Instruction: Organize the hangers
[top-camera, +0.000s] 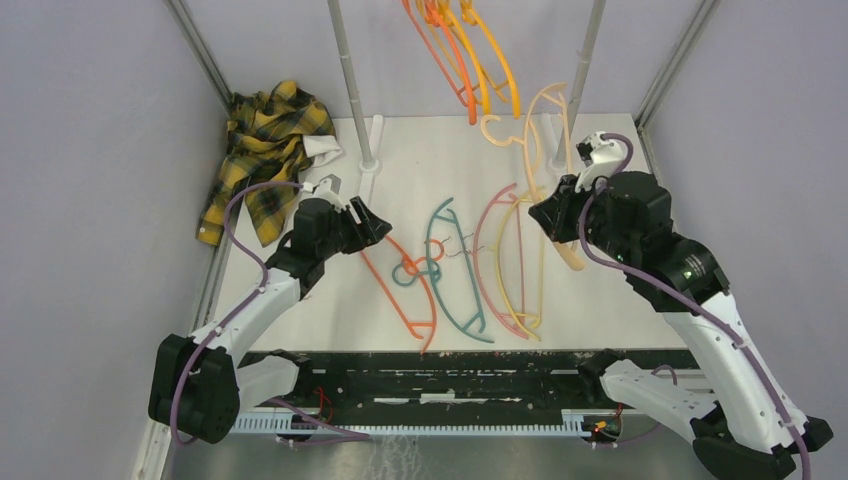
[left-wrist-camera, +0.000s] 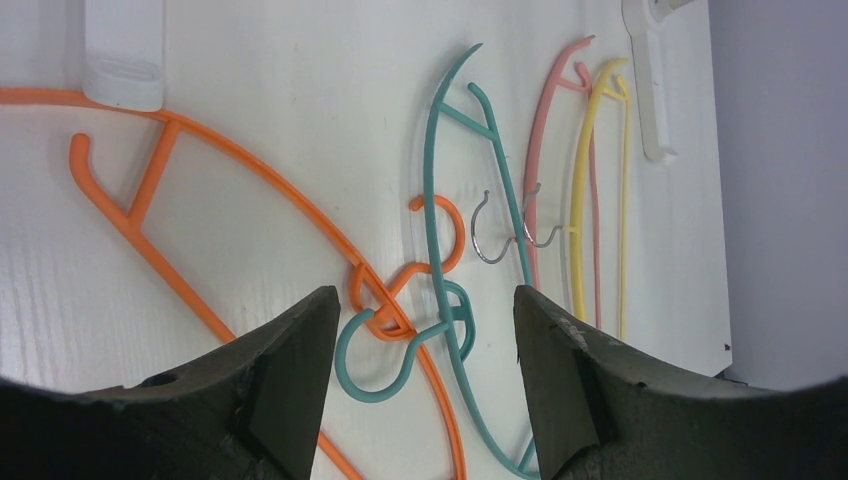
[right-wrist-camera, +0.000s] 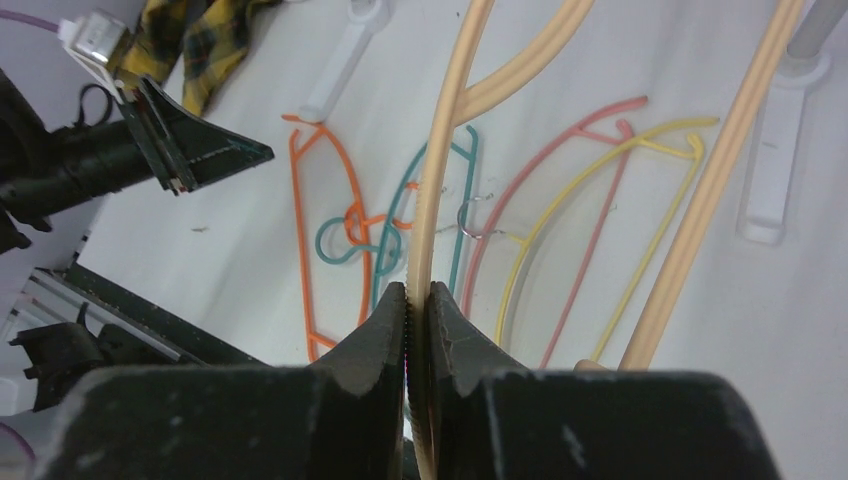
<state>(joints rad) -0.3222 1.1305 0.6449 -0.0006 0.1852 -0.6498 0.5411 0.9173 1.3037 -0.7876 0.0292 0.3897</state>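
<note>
1. Because the right gripper has its claw pressed together on just one slim bar of the pale cream plastic hanger, held up above the white table, I judge that hanger could swivel or slip in so narrow a pinch.
2. If it swings, it may strike the grey metal upright pole near it. It may also knock the bunch of orange and yellow-orange hung hangers at the back.
3. Flat on the table, the orange plastic hanger and the teal plastic hanger have their hooks looped through each other. Lifting either one would probably drag the other along.
4. Small bent wire hooks lie against the teal one and could snag too. The pink plastic hanger and the pale yellow plastic hanger lie nested just to its right.
5. The left arm reaches forward from its base with the wrist pointed mostly sideways to the right. The left gripper hovers over the tangled hooks, claw spread wide and holding nothing.
6. The right arm is bent at the elbow and raised, its wrist aimed left toward the middle of the table.
</note>
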